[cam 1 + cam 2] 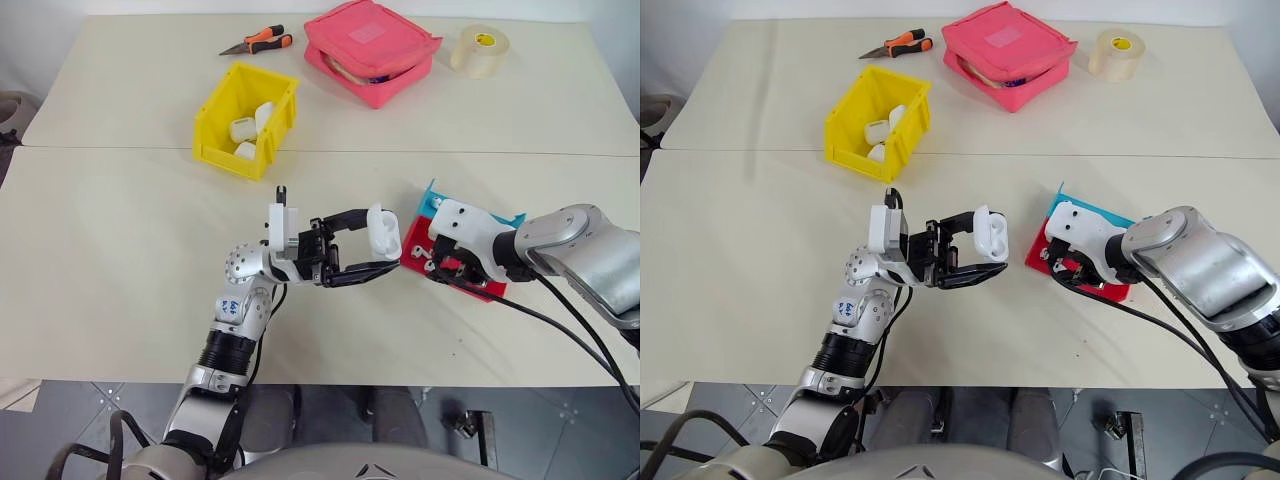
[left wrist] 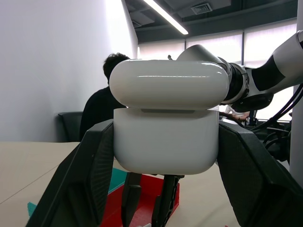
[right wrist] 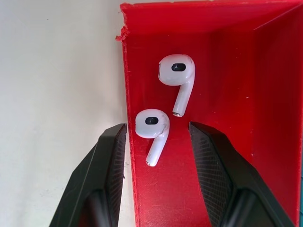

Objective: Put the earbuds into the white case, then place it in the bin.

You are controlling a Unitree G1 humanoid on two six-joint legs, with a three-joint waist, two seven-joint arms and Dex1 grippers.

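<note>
Glossy smooth plastic white case and earbuds; matt red tray; matt cream counter.

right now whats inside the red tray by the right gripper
Two earbuds lie on the floor of the red tray, close together, the right gripper straddling the nearer one, not yet touching. The tray's middle is hidden under the gripper from above.
</note>
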